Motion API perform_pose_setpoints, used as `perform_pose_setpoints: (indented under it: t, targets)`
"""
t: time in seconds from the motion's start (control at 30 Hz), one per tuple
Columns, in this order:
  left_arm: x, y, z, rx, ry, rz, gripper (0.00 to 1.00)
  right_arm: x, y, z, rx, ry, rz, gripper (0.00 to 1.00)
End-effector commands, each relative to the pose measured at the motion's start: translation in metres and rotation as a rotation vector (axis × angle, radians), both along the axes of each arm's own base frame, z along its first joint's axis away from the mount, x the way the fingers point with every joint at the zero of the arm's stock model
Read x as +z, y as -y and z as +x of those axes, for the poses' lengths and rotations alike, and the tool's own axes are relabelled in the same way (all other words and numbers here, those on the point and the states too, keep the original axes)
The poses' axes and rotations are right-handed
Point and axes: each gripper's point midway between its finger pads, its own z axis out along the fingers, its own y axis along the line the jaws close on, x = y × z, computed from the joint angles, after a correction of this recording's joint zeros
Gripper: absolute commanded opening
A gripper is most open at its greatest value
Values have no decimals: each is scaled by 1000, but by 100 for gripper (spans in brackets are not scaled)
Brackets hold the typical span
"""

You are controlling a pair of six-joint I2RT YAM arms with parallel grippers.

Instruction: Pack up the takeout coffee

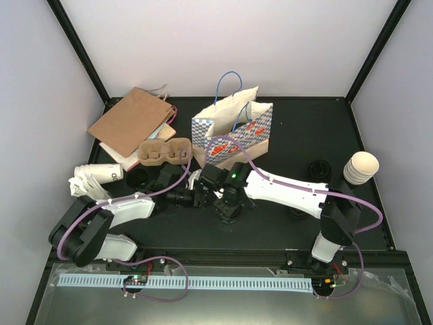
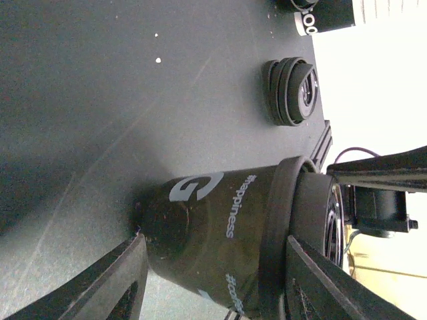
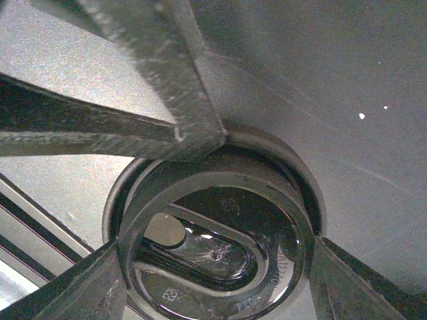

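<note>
Black tabletop, just in front of the blue-and-white checked paper bag: dark paper cup with black plastic lid, upright. Right gripper clasps its lid; left gripper gapes beside it. I'd lift straight, level.

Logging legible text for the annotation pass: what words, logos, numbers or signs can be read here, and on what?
"G": logo on the dark cup
"#happiness": same cup's side
"#co...": same cup, cut off at the frame edge
Embossing on the lid: too blurred to read
Red print on the checked bag: too small to read
</note>
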Motion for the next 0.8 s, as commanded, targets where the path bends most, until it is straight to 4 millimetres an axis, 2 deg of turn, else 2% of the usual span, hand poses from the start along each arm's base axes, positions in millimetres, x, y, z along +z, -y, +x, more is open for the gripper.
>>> perform_pose_setpoints:
  t: [0.0, 0.3, 0.53, 0.77]
  targets:
    - [6, 12, 5, -66, 22, -38, 59, -43, 0, -31, 62, -144, -63, 68]
    - [3, 20, 5, -140, 22, -49, 67, -42, -2, -31, 70, -143, -54, 68]
    - [-10, 23, 5, -187, -7, -14, 72, -44, -6, -29, 76, -142, -52, 68]
    - [-30, 17, -1, -197, -51, 44, 67, -49, -5, -30, 62, -152, -67, 67]
